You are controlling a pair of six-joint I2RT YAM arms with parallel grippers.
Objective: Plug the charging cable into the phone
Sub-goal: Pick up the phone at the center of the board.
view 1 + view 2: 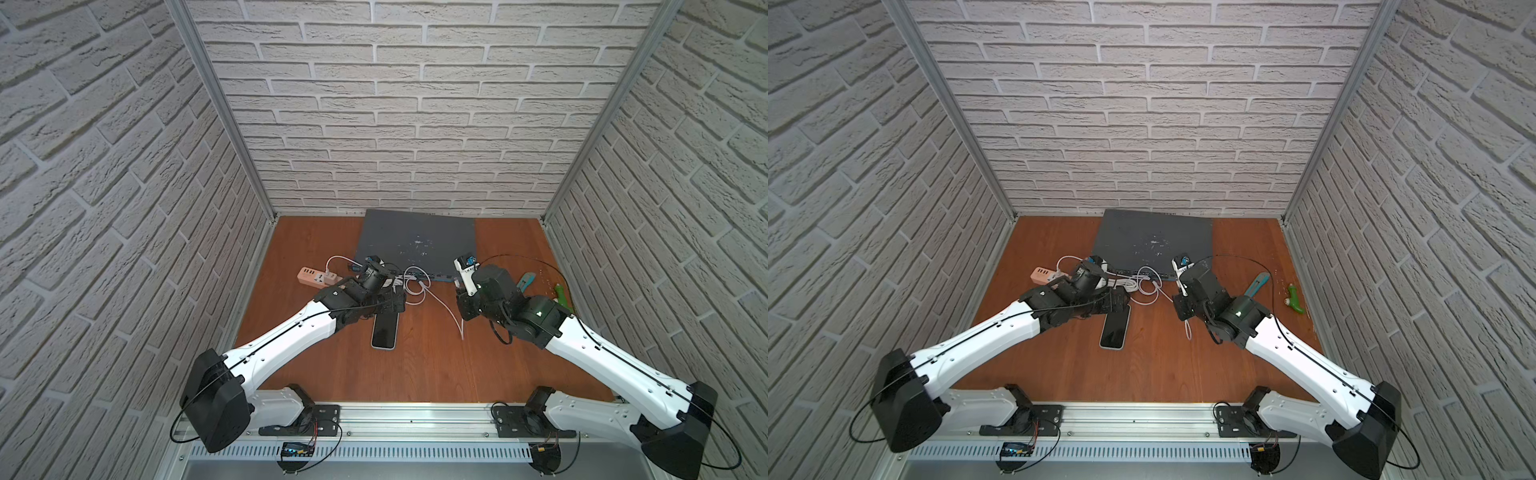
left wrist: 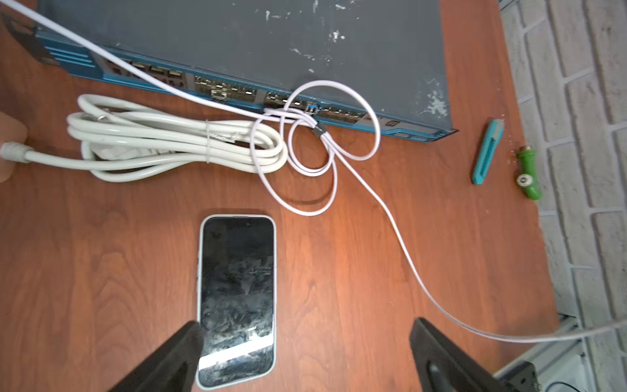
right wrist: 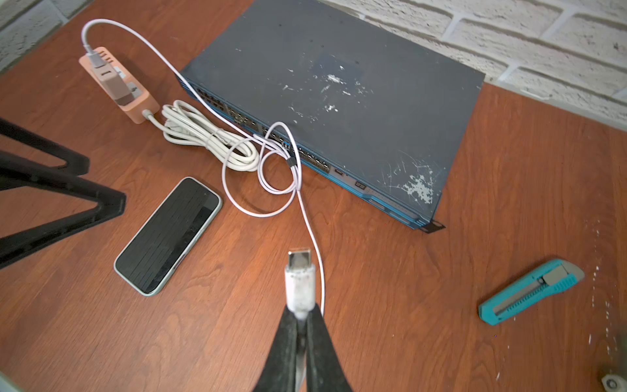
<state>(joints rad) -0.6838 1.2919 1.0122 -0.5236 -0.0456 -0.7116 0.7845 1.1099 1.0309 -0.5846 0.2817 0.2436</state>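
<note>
The phone (image 1: pixel 384 332) (image 1: pixel 1114 330) lies flat, black screen up, on the wooden table. My left gripper (image 2: pixel 307 339) hangs over it and is open wide. One of its fingers (image 2: pixel 185 342) overlaps the phone (image 2: pixel 237 298) at its side edge, and the phone fills the near part of the gap, with bare wood towards the other finger. My right gripper (image 3: pixel 300 317) is shut on the charging cable's white plug (image 3: pixel 299 281), whose metal tip sticks out beyond the fingertips. The thin white charging cable (image 3: pixel 307 224) runs back in loose loops towards the power strip. The plug is well apart from the phone (image 3: pixel 168 236).
A large dark grey box (image 1: pixel 415 245) stands at the back. A pink power strip (image 3: pixel 118 88) and a bundled thick white cord (image 2: pixel 169 142) lie in front of it at the left. A teal utility knife (image 3: pixel 529 292) and a green object (image 2: pixel 527 176) lie near the right wall.
</note>
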